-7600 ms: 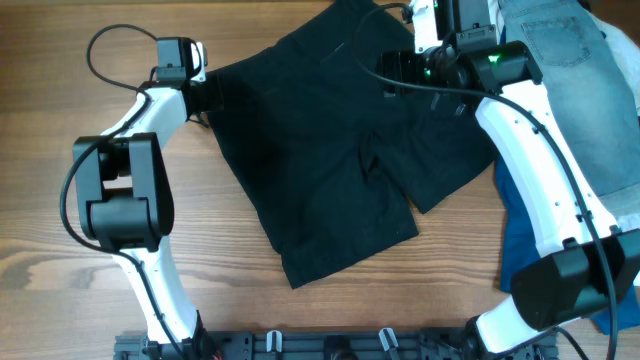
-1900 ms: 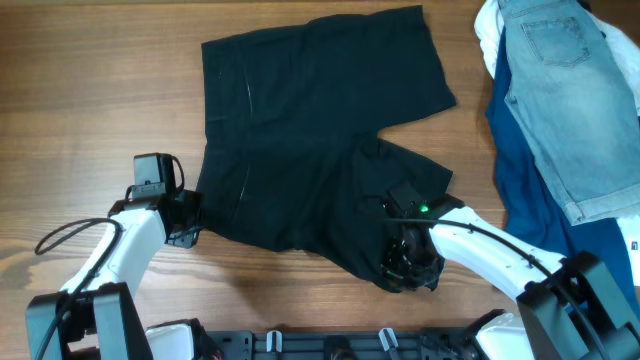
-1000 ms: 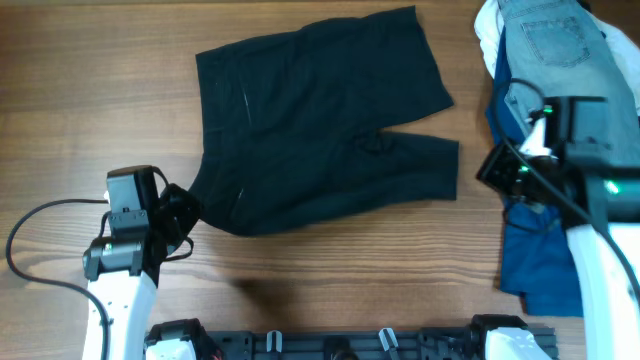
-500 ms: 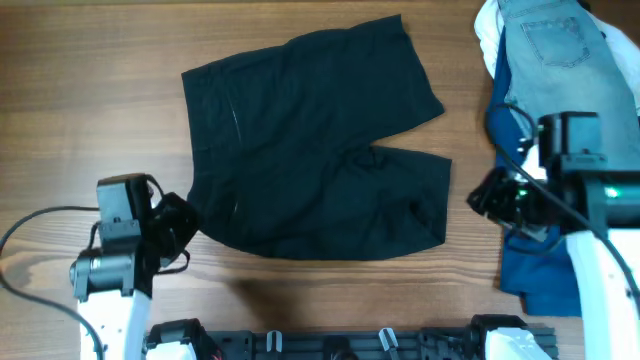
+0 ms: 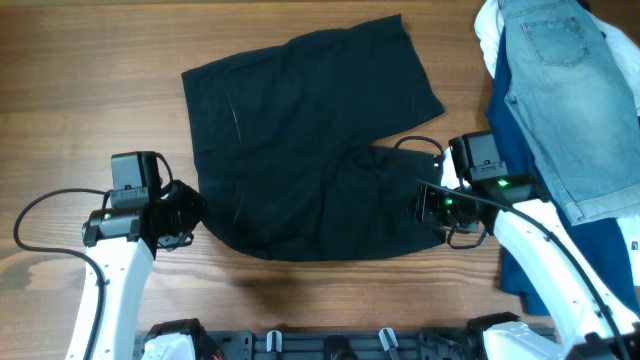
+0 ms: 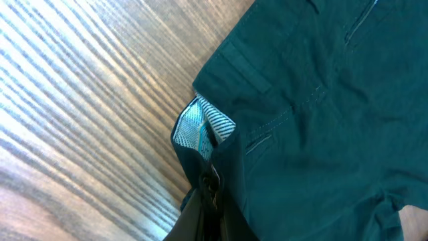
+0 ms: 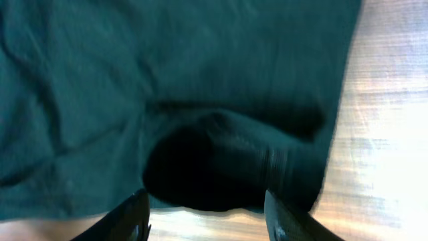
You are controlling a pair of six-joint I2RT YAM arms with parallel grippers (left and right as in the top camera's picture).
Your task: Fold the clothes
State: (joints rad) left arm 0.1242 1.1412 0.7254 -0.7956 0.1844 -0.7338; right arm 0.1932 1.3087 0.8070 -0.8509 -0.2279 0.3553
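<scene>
The clothes, a pair of black shorts [image 5: 300, 140], lie spread on the wooden table, waistband to the left and legs to the right. My left gripper [image 5: 190, 215] is shut on the waistband's near corner [image 6: 210, 191], where a pale striped inner lining [image 6: 200, 127] shows. My right gripper [image 5: 428, 205] is open over the hem of the nearer leg. In the right wrist view its fingers [image 7: 137, 214] stand wide apart, with a bunched fold of the hem [image 7: 234, 161] just ahead of the right gripper [image 7: 208, 215].
A light-blue denim garment [image 5: 560, 90] lies on a dark-blue garment [image 5: 530, 240] at the right edge, with white cloth [image 5: 488, 30] at the top right. A black rail [image 5: 330, 345] runs along the table's front edge.
My right gripper has moved down from over the far part of the shorts to the shorts' nearer leg hem. My left gripper has closed on the waistband corner and has moved toward the table's front and up.
</scene>
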